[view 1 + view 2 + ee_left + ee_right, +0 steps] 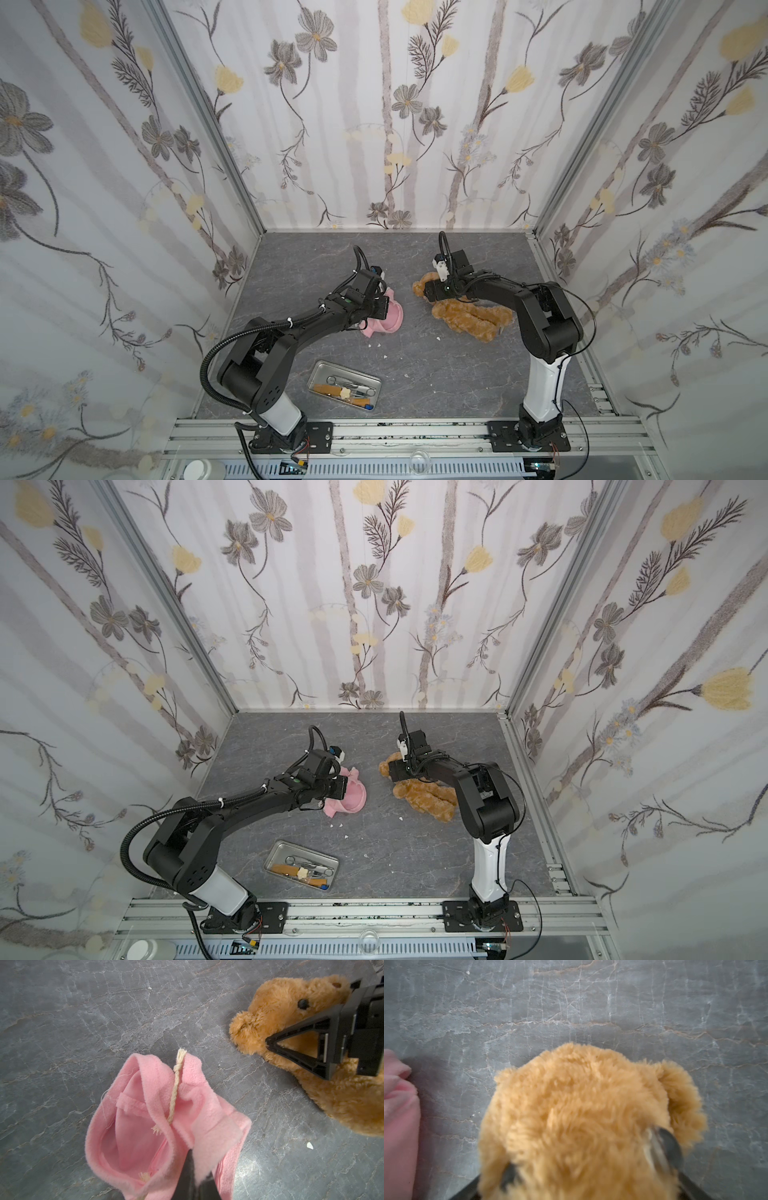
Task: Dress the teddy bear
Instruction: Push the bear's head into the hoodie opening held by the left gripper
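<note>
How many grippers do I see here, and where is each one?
2. The left gripper is shut on the pink shirt; the right gripper has its jaws around the head of the bear. None seems hidden.

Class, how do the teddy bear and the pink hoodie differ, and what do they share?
The teddy bear is shaggy golden-brown; the pink hoodie is short fleece. The right gripper straddles the bear's head; the left gripper pinches the hoodie's edge. Both are soft and lie on the table.

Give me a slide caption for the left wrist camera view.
Left gripper pinches the pink shirt while the right gripper straddles the head of the bear.
</note>
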`<action>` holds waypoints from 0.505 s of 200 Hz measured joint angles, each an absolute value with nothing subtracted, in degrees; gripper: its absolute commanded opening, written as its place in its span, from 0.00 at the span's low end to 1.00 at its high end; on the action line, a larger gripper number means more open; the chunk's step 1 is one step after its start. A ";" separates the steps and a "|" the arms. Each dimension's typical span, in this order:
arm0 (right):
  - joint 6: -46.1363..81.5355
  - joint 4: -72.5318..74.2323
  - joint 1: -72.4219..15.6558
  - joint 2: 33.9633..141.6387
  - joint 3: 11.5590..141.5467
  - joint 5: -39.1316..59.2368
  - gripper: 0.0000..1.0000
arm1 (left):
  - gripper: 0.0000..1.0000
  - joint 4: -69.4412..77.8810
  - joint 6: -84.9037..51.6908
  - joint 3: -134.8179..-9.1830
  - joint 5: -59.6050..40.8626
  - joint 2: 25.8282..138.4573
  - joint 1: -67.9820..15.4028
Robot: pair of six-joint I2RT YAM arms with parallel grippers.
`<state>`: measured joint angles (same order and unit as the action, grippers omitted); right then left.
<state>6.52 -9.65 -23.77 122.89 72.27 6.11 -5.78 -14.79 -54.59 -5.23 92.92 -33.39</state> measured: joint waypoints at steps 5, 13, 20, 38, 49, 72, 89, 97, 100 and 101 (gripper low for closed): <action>6.37 -9.56 -24.12 122.91 72.29 5.45 0.63 | 0.00 -5.78 -14.79 -54.63 -5.52 93.14 -33.36; 6.31 -9.43 -24.69 122.87 72.29 4.54 0.55 | 0.00 -5.78 -14.57 -54.63 -5.93 93.45 -33.36; 5.96 -9.13 -25.12 122.52 72.10 3.86 0.51 | 0.00 -5.78 -14.57 -54.65 -6.07 93.71 -33.28; 6.00 -8.78 -25.56 119.20 69.67 3.05 0.42 | 0.00 -5.80 -14.59 -54.78 -6.24 94.11 -33.08; 6.37 -8.25 -25.58 115.20 66.50 3.05 0.36 | 0.00 -5.76 -14.83 -55.07 -6.22 94.32 -32.80; 8.49 -4.58 -26.79 104.68 57.28 3.38 0.35 | 0.00 -5.52 -15.75 -55.53 -6.26 94.87 -32.60; 10.48 -1.65 -30.30 96.95 49.63 4.86 0.35 | 0.00 -4.86 -16.99 -55.64 -6.96 95.20 -32.53; 11.79 -0.86 -32.18 94.35 46.74 5.61 0.35 | 0.00 -4.58 -17.80 -55.64 -7.44 95.29 -32.51; 12.23 -0.49 -32.93 93.36 45.65 6.02 0.35 | 0.00 -4.54 -18.02 -55.64 -7.62 95.31 -32.53; 12.34 -0.36 -33.10 93.10 45.36 6.11 0.34 | 0.00 -4.51 -18.11 -55.64 -7.68 95.31 -32.53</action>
<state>12.34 -0.36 -33.10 93.10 45.36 6.11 -4.51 -18.11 -55.64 -7.68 95.31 -32.53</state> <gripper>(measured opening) 0.348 0.066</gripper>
